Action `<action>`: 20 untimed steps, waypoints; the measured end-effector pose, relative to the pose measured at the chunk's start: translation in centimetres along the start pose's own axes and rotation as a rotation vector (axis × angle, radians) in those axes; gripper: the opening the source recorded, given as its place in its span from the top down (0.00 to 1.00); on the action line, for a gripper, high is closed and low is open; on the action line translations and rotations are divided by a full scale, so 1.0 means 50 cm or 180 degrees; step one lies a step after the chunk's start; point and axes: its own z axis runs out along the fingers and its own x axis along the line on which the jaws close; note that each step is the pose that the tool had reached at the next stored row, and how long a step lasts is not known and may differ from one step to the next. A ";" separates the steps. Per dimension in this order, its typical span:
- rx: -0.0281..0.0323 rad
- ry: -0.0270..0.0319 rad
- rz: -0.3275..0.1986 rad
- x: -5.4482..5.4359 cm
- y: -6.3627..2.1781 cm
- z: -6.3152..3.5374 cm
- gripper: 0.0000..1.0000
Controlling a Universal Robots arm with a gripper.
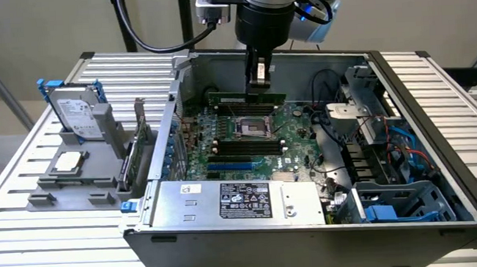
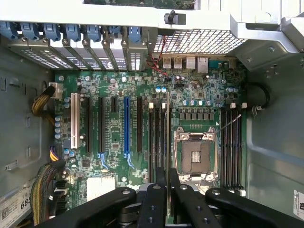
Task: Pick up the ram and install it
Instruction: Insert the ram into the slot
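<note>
The ram (image 1: 245, 99) is a long narrow green stick hanging level inside the open computer case, just above the far part of the motherboard (image 1: 297, 146). My gripper (image 1: 258, 86) comes straight down from above and is shut on the ram's top edge. In the wrist view the ram (image 2: 167, 128) shows edge-on as a thin line running out from between the fingertips of my gripper (image 2: 167, 176). It lies along the black memory slots (image 2: 156, 137) beside the CPU socket (image 2: 195, 156). Whether it touches a slot I cannot tell.
A second bank of memory slots (image 2: 232, 142) lies on the socket's other side. A power supply (image 1: 234, 201) fills the case's near edge, with cables and a blue drive cage (image 1: 398, 208) at the exterior view's right. Outside, a grey fixture holds a hard drive (image 1: 78, 114), a processor (image 1: 67, 162) and an expansion card (image 1: 141, 145).
</note>
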 end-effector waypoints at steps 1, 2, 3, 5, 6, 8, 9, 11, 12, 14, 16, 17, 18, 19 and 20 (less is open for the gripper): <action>0.0000 0.0000 0.0000 0.000 0.000 0.000 0.87; 0.0000 0.0000 0.0000 0.000 0.000 0.000 0.87; 0.0000 0.0000 0.0000 0.000 0.000 0.000 0.87; 0.0000 0.0000 0.0000 0.000 0.000 0.000 0.87; 0.0000 0.0000 0.0000 0.000 0.000 0.000 0.87; 0.0000 0.0000 0.0000 0.000 0.000 0.000 0.87; 0.0000 0.0000 0.0000 0.000 0.000 0.000 0.87; 0.0000 -0.0001 0.0000 0.000 0.000 0.002 0.87; 0.0000 0.0000 0.0002 0.000 -0.001 0.005 0.87; 0.0001 -0.0001 0.0009 0.001 -0.006 0.011 0.87; 0.0001 -0.0001 0.0016 0.001 -0.012 0.018 0.87; 0.0002 -0.0001 0.0018 0.002 -0.015 0.022 0.87; 0.0002 -0.0001 0.0020 0.002 -0.018 0.025 0.87; 0.0002 0.0000 0.0020 0.002 -0.020 0.029 0.87; 0.0002 0.0001 0.0020 0.003 -0.023 0.032 0.87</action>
